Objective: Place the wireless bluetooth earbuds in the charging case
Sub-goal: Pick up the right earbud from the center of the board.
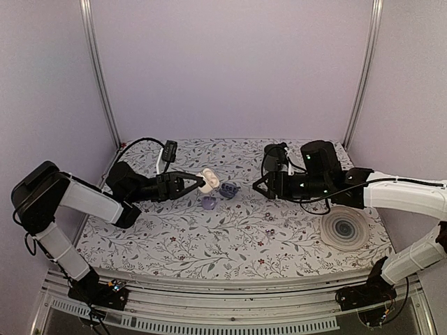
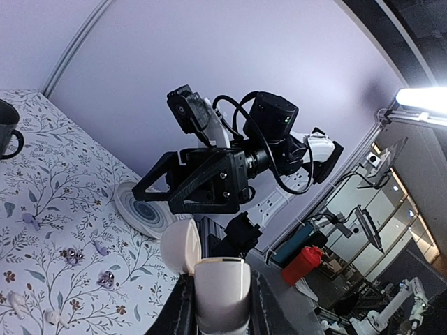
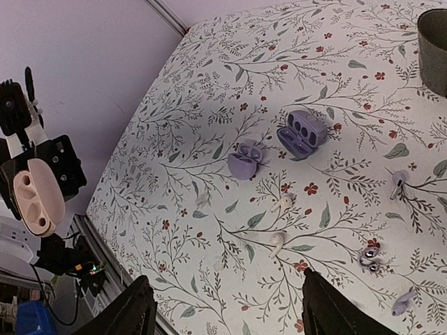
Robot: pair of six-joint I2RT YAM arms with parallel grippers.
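Soft, even lilac-tinted light throughout, faint shadows; a bright strip lamp glares (left wrist view, edges fisheye-bent).

The charging case looks glossy plastic, the tablecloth matt.

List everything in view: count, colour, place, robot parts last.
cream case: one, cream, open, in the left pincer
blue-grey charging case: one, blue-grey, open on the cloth
lilac case: one, lilac, open, beside the blue-grey one
loose earbuds: at least five, white and lilac, scattered on the cloth
mug: one, dark, on the cloth
disc: one, pale with dark rings, cloth's right side
cloth: one, floral white, under everything
left pincer: one, black, shut on the cream case
right pincer: one, black, open, empty
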